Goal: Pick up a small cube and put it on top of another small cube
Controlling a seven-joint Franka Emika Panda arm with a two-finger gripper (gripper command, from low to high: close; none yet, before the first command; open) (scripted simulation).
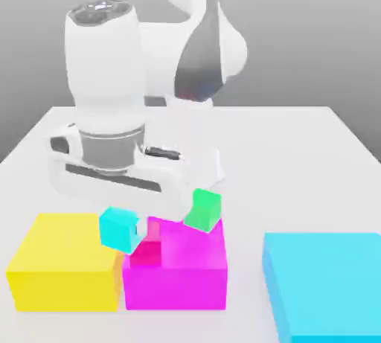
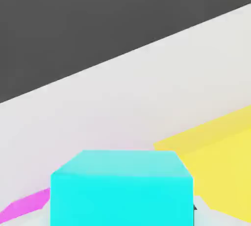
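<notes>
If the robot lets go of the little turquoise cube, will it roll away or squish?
Probably neither. The small cube has flat faces and sharp edges, so it should sit rather than roll. It looks stiff: its sides stay straight under the hand. It seems light, being far smaller than the yellow block beside it. Landing on an edge, it might tip.

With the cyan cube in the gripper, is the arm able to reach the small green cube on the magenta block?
Probably yes. The small green cube sits tilted on the magenta block with nothing on top of it, and the gripper holding the small cyan cube hangs close beside it, toward the exterior view's left.
</notes>
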